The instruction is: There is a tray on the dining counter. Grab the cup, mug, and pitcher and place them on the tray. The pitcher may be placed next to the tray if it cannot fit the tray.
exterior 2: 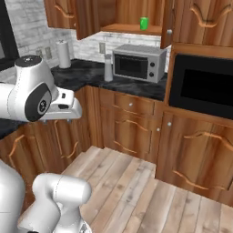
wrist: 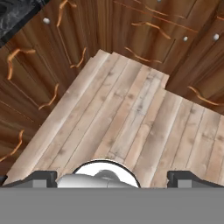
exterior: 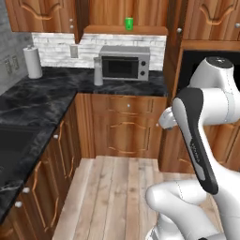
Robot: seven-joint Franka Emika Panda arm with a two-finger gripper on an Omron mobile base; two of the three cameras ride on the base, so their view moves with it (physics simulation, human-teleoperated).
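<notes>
Pincer (wrist: 112,179) spread fully wide, empty, over bare pale plank floor (wrist: 131,113). Brown wood cabinets (wrist: 39,65) border the floor from 9 to 2 o'clock. Tall pale grey cylindrical pitcher (exterior: 98,71) stands on black marble surface (exterior: 56,89), at 9 o'clock of the silver microwave (exterior: 124,63).

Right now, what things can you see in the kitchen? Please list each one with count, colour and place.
pitcher: 1, pale grey, upright on the black counter, just left of the microwave
cup: 1, green, on the open wooden shelf above the microwave
microwave: 1, silver with dark door, on the counter against the tiled wall
paper towel roll: 1, white, upright at the counter's back left corner
counter: 1, black with pale veins, L-shaped over brown wood cabinets
built-in oven: 1, black, set in the tall cabinet right of the microwave
floor: pale wood planks, between the cabinets
gripper: 1, dark fingertips, open, pointing down at the floor, holding nothing
</notes>
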